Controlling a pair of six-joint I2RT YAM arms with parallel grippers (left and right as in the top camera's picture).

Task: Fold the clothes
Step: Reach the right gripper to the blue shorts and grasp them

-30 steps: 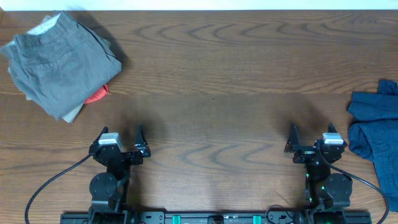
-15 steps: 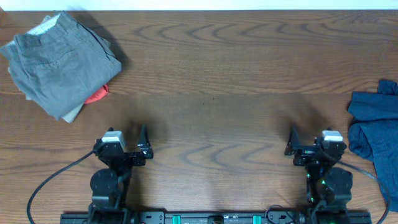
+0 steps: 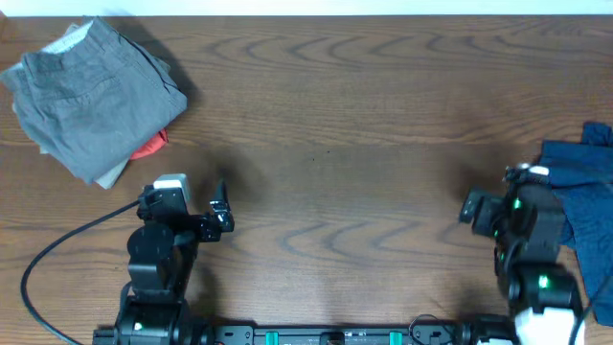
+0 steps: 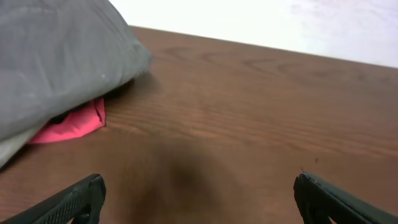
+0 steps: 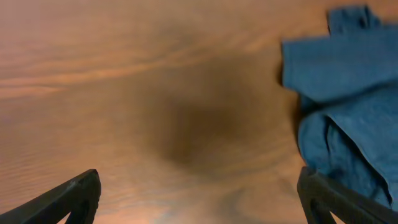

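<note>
My left tool (image 4: 199, 200) and right tool (image 5: 199, 198) both hang with fingers wide apart over the wooden table (image 3: 326, 115). Far left lie grey folded shorts (image 3: 86, 96) atop a red garment (image 3: 151, 147). The crumpled navy shorts (image 3: 582, 196) lie at the right edge, long axis front to back. Only the overhead view shows both piles.

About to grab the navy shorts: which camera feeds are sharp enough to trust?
Overhead: sharp, evenly lit, but the navy shorts run off the right edge. Right wrist: blurred throughout, with a dark shadow patch on the table. Left wrist: table grain clear, grey shorts soft.
</note>
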